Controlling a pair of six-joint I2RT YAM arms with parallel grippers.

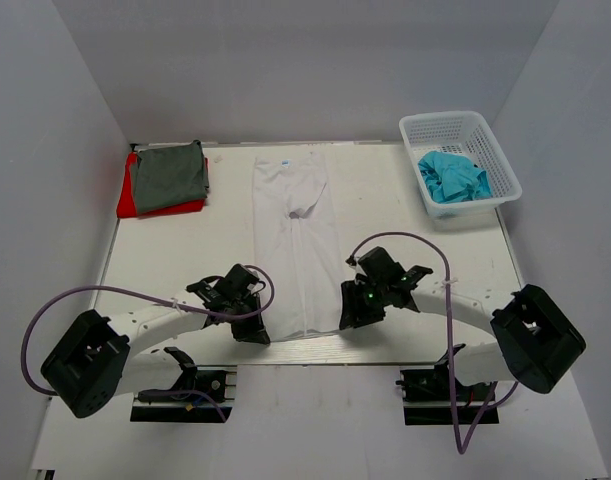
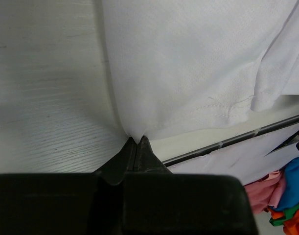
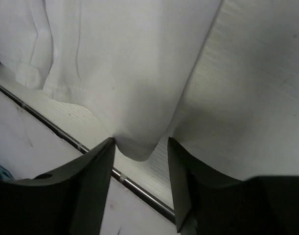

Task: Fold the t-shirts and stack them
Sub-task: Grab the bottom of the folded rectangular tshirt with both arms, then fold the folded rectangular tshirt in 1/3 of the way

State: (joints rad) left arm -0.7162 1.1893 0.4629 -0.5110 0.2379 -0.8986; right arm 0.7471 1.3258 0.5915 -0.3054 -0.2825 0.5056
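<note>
The white t-shirt [image 1: 295, 230] lies folded into a long narrow strip down the middle of the table, blue neck label at the far end. My left gripper [image 1: 253, 330] is at its near left corner; in the left wrist view it [image 2: 137, 140] is shut on the hem corner of the white cloth [image 2: 188, 63]. My right gripper [image 1: 350, 318] is at the near right corner; in the right wrist view it [image 3: 139, 143] is open with the corner of the cloth [image 3: 120, 63] hanging between the jaws. The dark grey shirt [image 1: 170, 175] lies folded on the red shirt [image 1: 130, 203] at the far left.
The teal shirt [image 1: 453, 178] lies crumpled in the white mesh basket [image 1: 505, 160] at the far right. A metal rail [image 2: 237, 138] runs along the table's near edge just behind both grippers. Coloured cloth [image 2: 286, 196] shows below the table edge.
</note>
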